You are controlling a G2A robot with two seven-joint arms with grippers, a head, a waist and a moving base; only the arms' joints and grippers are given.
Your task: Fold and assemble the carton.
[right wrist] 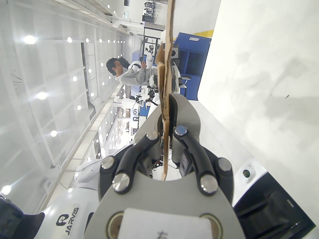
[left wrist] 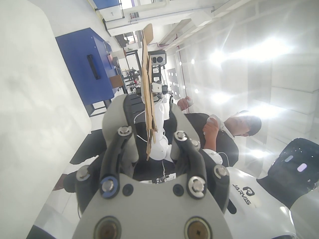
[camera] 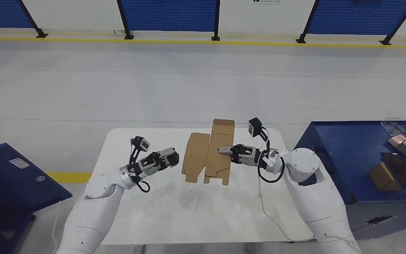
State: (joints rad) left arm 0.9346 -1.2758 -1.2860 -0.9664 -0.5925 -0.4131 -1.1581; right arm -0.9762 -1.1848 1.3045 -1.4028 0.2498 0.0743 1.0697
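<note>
I have the flat carton over the worktop, toward 12 o'clock. My right hand pinches its 3 o'clock edge. My left hand is spread at its 9 o'clock edge.

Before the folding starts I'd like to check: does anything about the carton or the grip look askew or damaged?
Nothing stands out. The carton is a flat blank with no visible tears, clamped at one edge by the right gripper; the left gripper is open at the opposite edge.
</note>
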